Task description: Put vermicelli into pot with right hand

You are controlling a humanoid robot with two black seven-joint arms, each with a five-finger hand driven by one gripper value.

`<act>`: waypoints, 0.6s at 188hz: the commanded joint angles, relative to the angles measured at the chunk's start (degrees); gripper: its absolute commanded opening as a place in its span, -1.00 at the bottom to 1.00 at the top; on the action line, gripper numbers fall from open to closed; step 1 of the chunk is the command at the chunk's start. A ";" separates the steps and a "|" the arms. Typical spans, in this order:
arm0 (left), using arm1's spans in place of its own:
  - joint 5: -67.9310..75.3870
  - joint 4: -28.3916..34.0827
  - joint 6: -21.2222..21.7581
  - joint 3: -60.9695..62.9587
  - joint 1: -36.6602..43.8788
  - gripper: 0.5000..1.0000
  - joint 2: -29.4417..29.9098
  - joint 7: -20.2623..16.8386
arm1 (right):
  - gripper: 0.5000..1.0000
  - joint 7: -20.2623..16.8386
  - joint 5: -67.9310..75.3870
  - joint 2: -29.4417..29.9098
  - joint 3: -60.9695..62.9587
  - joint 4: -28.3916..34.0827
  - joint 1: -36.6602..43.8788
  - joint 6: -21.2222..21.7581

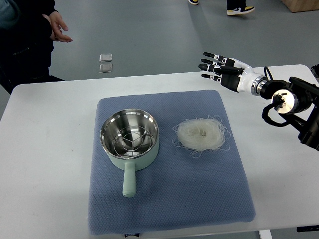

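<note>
A round nest of pale translucent vermicelli (201,135) lies on the blue mat (169,199), right of centre. A mint-green pot (130,138) with a shiny steel inside and a rack in it stands to its left, handle pointing toward me. My right hand (215,66) comes in from the right edge and hovers above the table's far edge, beyond and to the right of the vermicelli. Its fingers are spread and hold nothing. The left arm is not in view.
The mat lies on a white table (45,149). A person stands at the top left with an open hand (59,27). Another person's shoes (239,8) show at the top. Two small clear packets (105,62) lie on the floor beyond the table.
</note>
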 commanded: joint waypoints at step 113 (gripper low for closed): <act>0.01 -0.09 0.25 -0.09 -0.01 1.00 0.00 -0.09 | 0.70 0.18 -0.16 -3.56 0.88 4.21 -1.70 0.31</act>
